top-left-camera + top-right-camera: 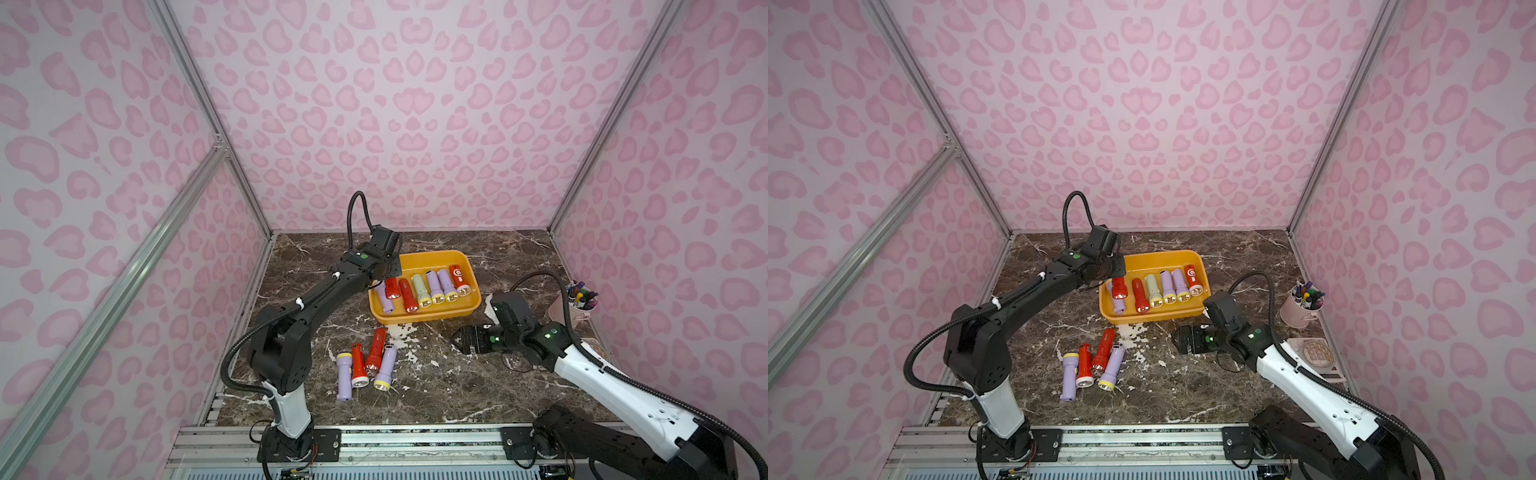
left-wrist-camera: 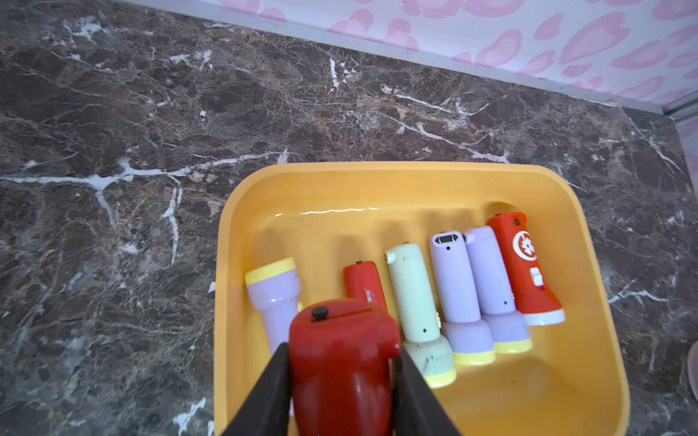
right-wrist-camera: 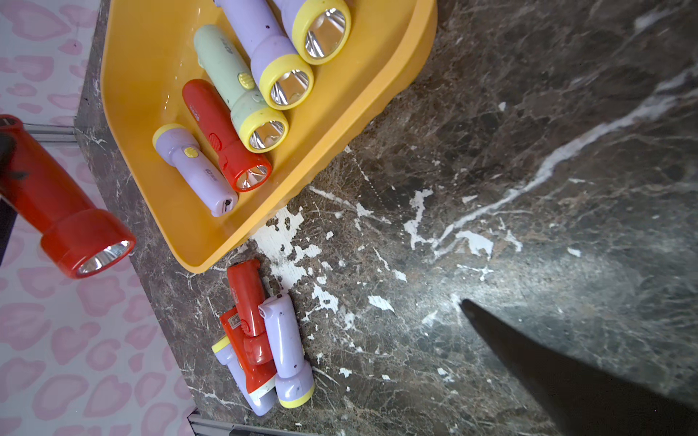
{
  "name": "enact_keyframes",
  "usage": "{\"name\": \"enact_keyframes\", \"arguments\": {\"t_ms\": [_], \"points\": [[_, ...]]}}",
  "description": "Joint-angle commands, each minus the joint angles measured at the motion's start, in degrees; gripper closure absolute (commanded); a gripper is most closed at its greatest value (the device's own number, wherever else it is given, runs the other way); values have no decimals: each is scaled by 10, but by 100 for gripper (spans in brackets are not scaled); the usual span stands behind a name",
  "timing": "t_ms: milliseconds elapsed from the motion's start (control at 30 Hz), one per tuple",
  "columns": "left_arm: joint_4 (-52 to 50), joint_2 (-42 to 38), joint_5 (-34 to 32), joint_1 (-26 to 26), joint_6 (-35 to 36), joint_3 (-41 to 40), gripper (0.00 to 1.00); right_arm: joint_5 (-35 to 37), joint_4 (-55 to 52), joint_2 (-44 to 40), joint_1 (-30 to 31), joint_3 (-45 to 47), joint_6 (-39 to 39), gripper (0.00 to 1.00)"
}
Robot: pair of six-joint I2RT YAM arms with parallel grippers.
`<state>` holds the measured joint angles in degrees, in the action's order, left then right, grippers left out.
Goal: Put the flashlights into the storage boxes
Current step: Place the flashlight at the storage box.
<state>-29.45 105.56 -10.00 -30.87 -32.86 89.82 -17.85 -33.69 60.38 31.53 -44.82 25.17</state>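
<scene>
My left gripper (image 2: 342, 351) is shut on a dark red flashlight (image 2: 342, 362), held above the left end of the yellow storage box (image 1: 424, 320); its jaws press both sides of the body. Several flashlights lie side by side in the storage box (image 2: 377, 168): a lilac one (image 1: 387, 301), a red one (image 1: 407, 296), a pale green one (image 1: 422, 291), two more lilac and an orange-red one (image 1: 459, 279). Several more flashlights (image 1: 365, 365) lie loose on the marble in front of the box. My right gripper (image 1: 460, 340) hovers open and empty right of them.
A pink cup of markers (image 1: 575, 305) stands at the right edge of the table. A pale keypad-like device (image 1: 1312, 351) lies near it, behind my right arm. Pink patterned walls close in three sides, and a metal rail (image 1: 415, 440) runs along the front.
</scene>
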Motion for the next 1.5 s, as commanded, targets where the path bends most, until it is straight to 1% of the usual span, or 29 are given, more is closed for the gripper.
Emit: {"name": "enact_keyframes", "arguments": {"t_ms": [0,233,433,633,733,800,1033,1067,1100,1200,1233,1333,1467], "points": [[22,31,31,8,11,22,89,-2,13,15,-6,-8,-13,1],[63,74,53,9,-4,6,88,-16,23,45,-24,-11,-26,1],[104,93,55,8,-21,-36,89,-35,8,76,-33,-24,-45,1],[112,114,53,6,-27,-41,88,-39,6,85,-37,-26,-52,1],[115,114,51,5,-28,-45,83,-40,4,79,-43,-24,-55,1],[115,112,50,4,-29,-47,78,-42,-2,77,-46,-26,-59,1],[106,96,53,1,-22,-45,69,-46,-13,65,-51,-28,-65,1],[104,92,55,0,-20,-44,66,-47,-18,61,-51,-29,-67,1],[101,89,56,0,-19,-42,65,-45,-22,58,-51,-30,-69,1],[95,86,56,-3,-16,-35,55,-40,-33,44,-54,-31,-72,1],[94,86,57,-3,-14,-33,53,-38,-35,40,-56,-31,-72,1],[86,93,55,-7,-14,-23,53,-33,-37,20,-62,-28,-71,1],[83,102,53,-8,-17,-24,55,-28,-40,-5,-69,-19,-65,1]]}}
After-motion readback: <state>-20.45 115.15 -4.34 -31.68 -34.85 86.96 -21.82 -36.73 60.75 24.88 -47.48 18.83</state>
